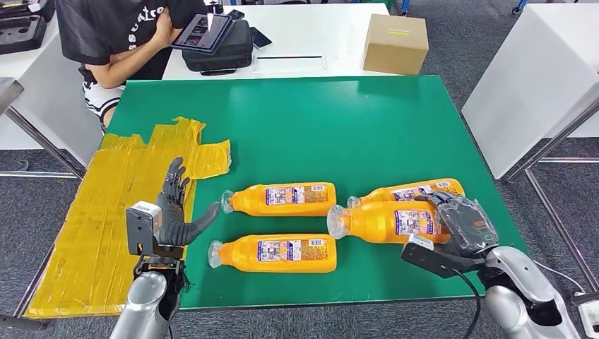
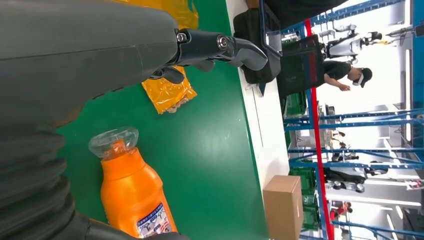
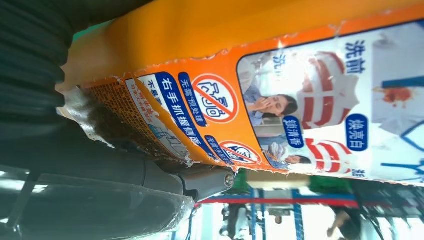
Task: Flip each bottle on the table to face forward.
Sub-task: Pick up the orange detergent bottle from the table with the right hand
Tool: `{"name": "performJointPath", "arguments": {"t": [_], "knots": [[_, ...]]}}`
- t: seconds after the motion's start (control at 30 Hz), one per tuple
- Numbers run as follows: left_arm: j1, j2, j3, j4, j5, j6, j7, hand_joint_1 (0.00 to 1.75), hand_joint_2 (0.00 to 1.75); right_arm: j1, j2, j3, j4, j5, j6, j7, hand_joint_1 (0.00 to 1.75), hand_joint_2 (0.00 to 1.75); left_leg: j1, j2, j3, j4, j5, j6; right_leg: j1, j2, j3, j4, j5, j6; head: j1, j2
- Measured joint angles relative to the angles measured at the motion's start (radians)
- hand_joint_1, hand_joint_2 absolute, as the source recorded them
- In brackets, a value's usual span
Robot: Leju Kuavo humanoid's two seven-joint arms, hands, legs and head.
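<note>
Head view: three orange bottles lie on their sides on the green table (image 1: 353,120), caps pointing left. My right hand (image 1: 463,222) grips the right front bottle (image 1: 385,220), which is held in the air near the right back bottle (image 1: 413,191). My left hand (image 1: 173,212) hovers with fingers spread, holding nothing, beside the yellow tape patch (image 1: 106,212), near the middle bottle (image 1: 282,199) and the front bottle (image 1: 275,253).

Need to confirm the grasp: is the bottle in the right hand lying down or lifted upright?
Neither: the orange bottle is held sideways above the green table.
</note>
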Motion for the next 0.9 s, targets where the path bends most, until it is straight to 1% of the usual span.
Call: {"name": "performJointPath", "arguments": {"t": [0.07,0.17,0.23,0.33,0.4,0.47,0.63,0.77,0.9], "knots": [[0.0,-0.005,-0.001,0.0,-0.005,0.002,0.002,0.0,1.75,-0.01,0.046,0.0,0.009,-0.082,-0.047,-0.035,1.75,1.75,0.0,0.0,0.0,0.0,0.0,0.0,0.0,0.0,0.0,0.0,0.0,0.0,0.0,0.0],[0.003,-0.012,-0.007,-0.001,-0.013,0.016,0.004,0.0,1.75,-0.026,0.133,0.002,0.044,-0.235,-0.143,-0.089,1.75,1.75,0.001,0.0,0.0,0.0,0.0,0.0,0.001,0.0,0.0,0.0,0.0,0.0,0.0,0.0],[0.006,-0.015,-0.016,-0.005,-0.016,0.027,0.007,0.0,1.75,-0.042,0.193,0.005,0.082,-0.312,-0.211,-0.113,1.75,1.75,0.002,0.001,0.0,0.0,0.0,0.0,0.001,0.0,0.0,0.0,0.0,0.0,0.0,0.0],[0.008,-0.018,-0.028,-0.01,-0.018,0.042,0.014,0.0,1.75,-0.076,0.273,0.012,0.161,-0.33,-0.325,-0.13,1.75,1.75,0.002,0.001,0.0,0.0,0.0,0.0,0.001,0.0,0.0,0.0,0.0,0.0,0.0,0.0],[0.011,-0.019,-0.037,-0.015,-0.018,0.049,0.018,0.0,1.75,-0.101,0.321,0.021,0.224,-0.338,-0.376,-0.142,1.75,1.75,0.002,0.001,0.0,0.0,0.0,0.0,0.001,0.0,0.0,0.0,0.0,0.0,0.0,0.0],[0.013,-0.019,-0.047,-0.022,-0.018,0.052,0.02,0.0,1.75,-0.12,0.364,0.028,0.282,-0.377,-0.394,-0.162,1.75,1.75,0.002,0.0,0.0,0.0,0.001,0.0,0.001,0.0,0.0,0.0,0.0,0.0,0.0,0.0],[0.012,-0.02,-0.071,-0.036,-0.021,0.057,0.037,0.0,1.75,-0.157,0.457,0.047,0.381,-0.512,-0.383,-0.212,1.75,1.75,0.002,0.0,-0.001,0.0,0.001,0.0,0.001,-0.001,-0.001,0.001,0.0,0.0,0.0,0.0],[0.008,-0.02,-0.088,-0.042,-0.021,0.058,0.047,0.0,1.75,-0.19,0.504,0.064,0.436,-0.553,-0.38,-0.221,1.75,1.75,0.002,0.0,-0.001,0.0,0.001,0.0,0.001,-0.001,-0.001,0.0,0.0,0.0,0.0,0.0],[-0.002,-0.022,-0.107,-0.042,-0.021,0.058,0.053,0.0,1.75,-0.233,0.545,0.082,0.506,-0.607,-0.355,-0.24,1.75,1.75,0.002,0.0,-0.001,0.0,0.001,0.0,0.001,0.0,-0.001,0.001,0.0,0.0,0.0,0.0]]}}
